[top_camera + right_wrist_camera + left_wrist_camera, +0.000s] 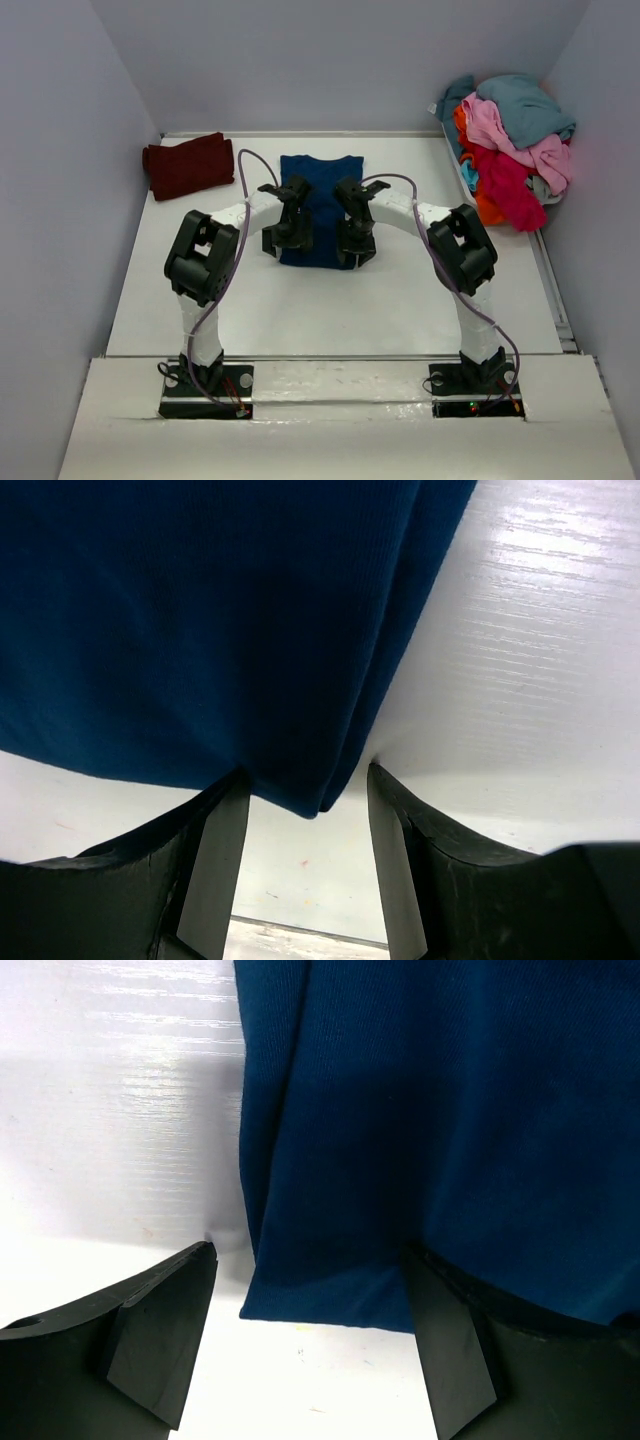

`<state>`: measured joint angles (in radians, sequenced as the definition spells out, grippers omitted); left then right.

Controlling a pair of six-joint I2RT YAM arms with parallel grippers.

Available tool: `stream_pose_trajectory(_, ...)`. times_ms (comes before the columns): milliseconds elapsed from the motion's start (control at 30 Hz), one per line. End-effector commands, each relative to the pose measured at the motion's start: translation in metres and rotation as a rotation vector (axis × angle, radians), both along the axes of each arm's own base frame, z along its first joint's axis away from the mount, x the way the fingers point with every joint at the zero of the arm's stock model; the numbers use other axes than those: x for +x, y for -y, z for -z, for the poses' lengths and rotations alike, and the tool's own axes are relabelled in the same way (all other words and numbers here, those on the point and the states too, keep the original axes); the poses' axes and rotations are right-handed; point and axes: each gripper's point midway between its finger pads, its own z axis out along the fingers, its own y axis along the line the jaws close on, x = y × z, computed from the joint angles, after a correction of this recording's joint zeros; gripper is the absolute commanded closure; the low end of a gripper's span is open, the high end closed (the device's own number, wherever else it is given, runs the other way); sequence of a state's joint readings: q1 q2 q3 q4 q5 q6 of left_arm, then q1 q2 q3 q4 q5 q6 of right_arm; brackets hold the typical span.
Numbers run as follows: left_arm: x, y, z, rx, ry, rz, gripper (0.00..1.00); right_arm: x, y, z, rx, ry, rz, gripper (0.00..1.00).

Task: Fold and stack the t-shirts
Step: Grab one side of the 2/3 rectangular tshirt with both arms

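The navy t-shirt [320, 190] lies in the middle of the desk [400, 310], sides folded in. I have the left gripper [310, 1260] and the right gripper [305, 772] at its near corners, jaws apart around the hem, ready to pinch for the next fold.

The navy t-shirt [450, 1140] is soft knit cloth, finely ribbed up close and matt. Under it the desk [120, 1110] is white, smooth and glossy, with faint streaks that catch the light. The left fingers [160, 1340] look like matt black plastic, plain-faced; the right fingers [450, 880] are the same black but scuffed and slightly grainy. The maroon t-shirt [188, 165] looks a thicker matt cloth, and the heap of t-shirts [515, 140] is soft, rumpled cloth too
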<state>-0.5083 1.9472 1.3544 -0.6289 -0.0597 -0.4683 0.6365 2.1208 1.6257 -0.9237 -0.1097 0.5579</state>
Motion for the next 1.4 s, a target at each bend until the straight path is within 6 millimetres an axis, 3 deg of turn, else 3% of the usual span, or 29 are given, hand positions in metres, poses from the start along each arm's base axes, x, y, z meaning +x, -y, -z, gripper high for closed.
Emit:
stream_pose_trajectory(0, -0.020, -0.007, 0.015, 0.028, -0.068, 0.011, 0.14, 0.000, -0.012, 0.008, 0.029, 0.004, -0.008, 0.44)
stream_pose_trajectory(200, -0.022, -0.007, 0.018, 0.030, -0.075, 0.009, 0.15, 0.007, -0.014, 0.015, 0.023, 0.019, -0.007, 0.48)
stream_pose_trajectory(300, -0.023, -0.008, 0.018, 0.031, -0.073, 0.004, 0.21, 0.009, -0.016, 0.011, 0.032, 0.035, -0.002, 0.53)
stream_pose_trajectory(433, -0.027, -0.009, 0.022, 0.027, -0.081, -0.004, 0.39, 0.011, -0.016, 0.006, 0.034, 0.047, 0.001, 0.61)
stream_pose_trajectory(467, -0.027, -0.009, 0.023, 0.029, -0.082, -0.005, 0.50, 0.010, -0.015, 0.007, 0.031, 0.045, 0.001, 0.62)
stream_pose_trajectory(533, -0.030, -0.010, 0.024, 0.028, -0.087, -0.008, 0.58, 0.009, -0.013, 0.006, 0.027, 0.051, 0.001, 0.66)
stream_pose_trajectory(733, -0.036, -0.013, 0.031, 0.034, -0.102, -0.022, 0.94, 0.006, -0.010, 0.007, 0.024, 0.053, 0.004, 0.77)
stream_pose_trajectory(933, -0.039, -0.014, 0.024, 0.060, -0.076, -0.018, 0.94, 0.006, 0.000, -0.010, 0.005, 0.102, 0.023, 0.90)
stream_pose_trajectory(1200, -0.036, -0.012, -0.030, 0.097, 0.081, -0.024, 0.94, -0.004, 0.018, -0.060, 0.013, 0.240, 0.065, 0.93)
stream_pose_trajectory(1367, -0.047, -0.002, -0.070, 0.106, 0.196, -0.014, 0.94, -0.017, 0.028, -0.095, 0.038, 0.321, 0.087, 0.93)
